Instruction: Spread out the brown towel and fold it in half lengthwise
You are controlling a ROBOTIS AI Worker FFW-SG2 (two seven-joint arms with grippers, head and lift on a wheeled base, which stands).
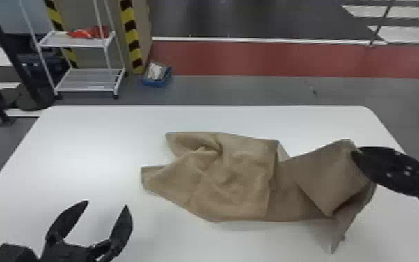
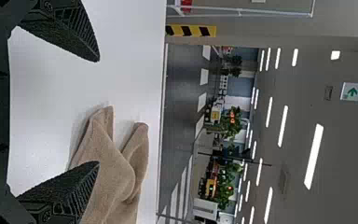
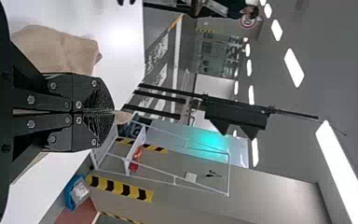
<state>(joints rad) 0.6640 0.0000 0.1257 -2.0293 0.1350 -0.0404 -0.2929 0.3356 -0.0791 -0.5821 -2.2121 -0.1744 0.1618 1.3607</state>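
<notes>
The brown towel (image 1: 233, 177) lies crumpled on the white table, its left part in loose folds and its right end lifted. At that raised right end is my right gripper (image 1: 355, 155); in the right wrist view the right gripper (image 3: 113, 112) is closed on a bit of the towel (image 3: 60, 49). Over the table's front left, apart from the cloth, my left gripper (image 1: 107, 203) has its fingers spread with nothing between them. In the left wrist view the left gripper (image 2: 99, 112) is open, and two folded corners of the towel (image 2: 107, 172) lie beyond one finger.
The white table (image 1: 80, 139) has its far edge well behind the towel. On the floor beyond stand a white wire shelf (image 1: 87, 80) with a red item and a blue bin (image 1: 156, 82), beside a pillar with yellow and black stripes.
</notes>
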